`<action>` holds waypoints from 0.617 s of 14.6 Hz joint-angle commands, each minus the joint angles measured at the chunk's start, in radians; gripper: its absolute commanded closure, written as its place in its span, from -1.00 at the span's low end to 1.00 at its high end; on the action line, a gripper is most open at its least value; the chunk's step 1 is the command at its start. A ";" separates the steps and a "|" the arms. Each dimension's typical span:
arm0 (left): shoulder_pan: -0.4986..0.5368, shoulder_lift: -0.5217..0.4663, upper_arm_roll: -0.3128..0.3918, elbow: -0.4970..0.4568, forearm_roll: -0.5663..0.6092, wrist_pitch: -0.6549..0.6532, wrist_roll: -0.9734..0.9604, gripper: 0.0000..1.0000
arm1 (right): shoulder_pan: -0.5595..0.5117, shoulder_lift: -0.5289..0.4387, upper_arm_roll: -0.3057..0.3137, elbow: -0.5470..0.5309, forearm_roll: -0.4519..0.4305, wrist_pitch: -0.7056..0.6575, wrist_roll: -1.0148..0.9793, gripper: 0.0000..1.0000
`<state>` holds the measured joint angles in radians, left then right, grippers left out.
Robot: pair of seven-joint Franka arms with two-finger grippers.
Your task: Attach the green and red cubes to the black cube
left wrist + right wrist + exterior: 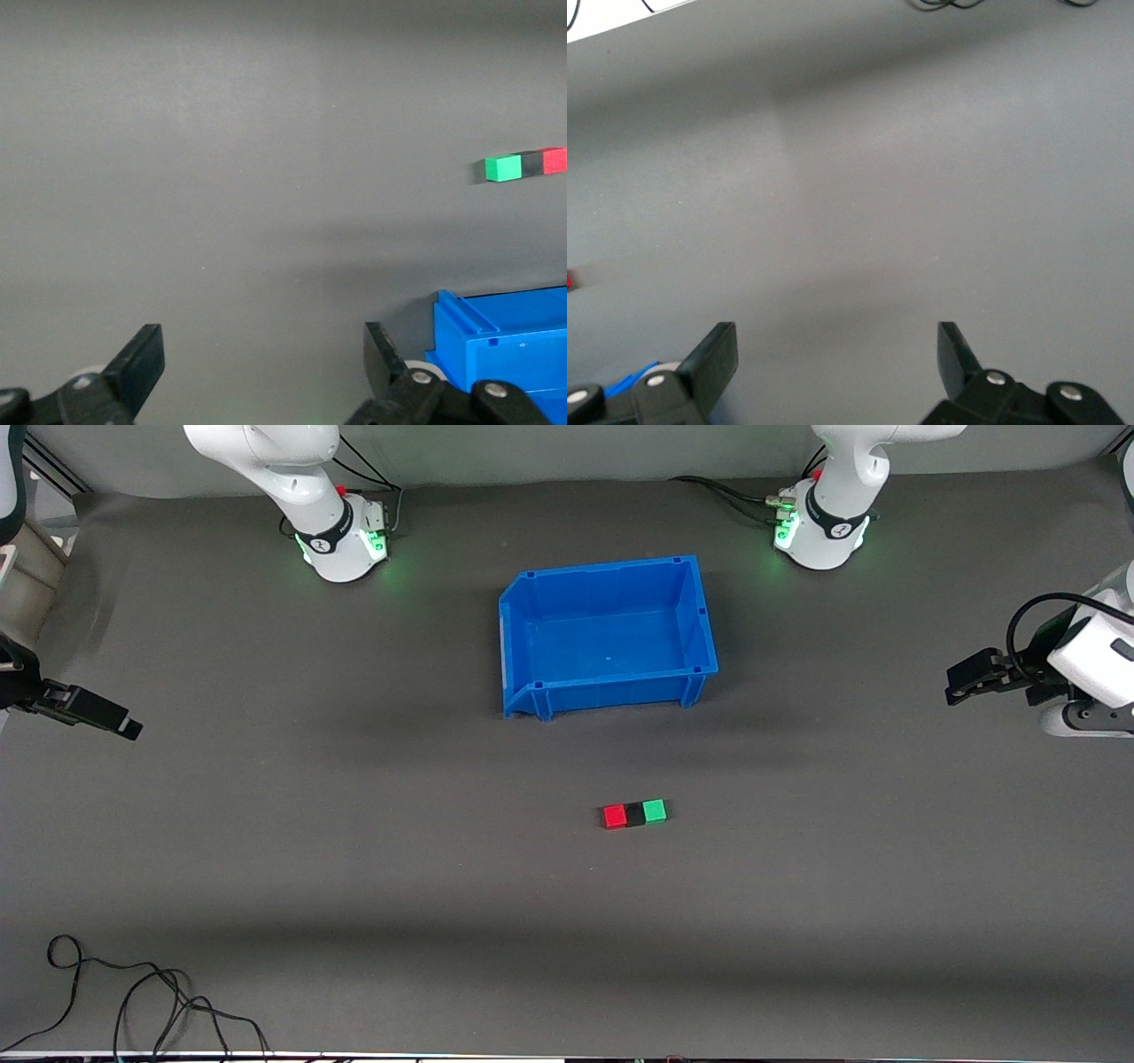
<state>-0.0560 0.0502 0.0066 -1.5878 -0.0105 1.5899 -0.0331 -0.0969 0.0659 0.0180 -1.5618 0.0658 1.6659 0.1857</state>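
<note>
The red cube (614, 816), the black cube (634, 814) and the green cube (654, 810) lie in one touching row on the table, black in the middle, nearer to the front camera than the blue bin (532, 646). The row also shows in the left wrist view: green cube (503, 167), black cube (531, 163), red cube (555, 160). My left gripper (959, 684) is open and empty, up at the left arm's end of the table (264, 359). My right gripper (124, 724) is open and empty at the right arm's end (836, 354). A sliver of the red cube (569, 282) shows in the right wrist view.
The blue bin stands empty in the middle of the table between the two bases; its corner shows in the left wrist view (505, 350). A loose black cable (133, 992) lies at the table's front edge toward the right arm's end.
</note>
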 commanded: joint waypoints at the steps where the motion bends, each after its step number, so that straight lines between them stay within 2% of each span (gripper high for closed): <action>1: -0.013 -0.001 0.004 0.011 0.024 -0.019 -0.002 -1.00 | 0.014 0.017 0.020 0.045 -0.024 -0.035 -0.005 -0.99; 3: -0.013 -0.001 0.004 0.011 0.024 -0.019 -0.002 -1.00 | 0.019 0.018 0.045 0.045 -0.050 -0.037 -0.037 -0.99; 9: -0.013 0.000 0.004 0.012 0.024 -0.019 -0.002 -1.00 | 0.017 0.025 0.046 0.025 -0.058 -0.054 -0.103 -1.00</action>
<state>-0.0569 0.0508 0.0064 -1.5878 -0.0061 1.5866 -0.0331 -0.0824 0.0881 0.0653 -1.5510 0.0313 1.6279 0.1247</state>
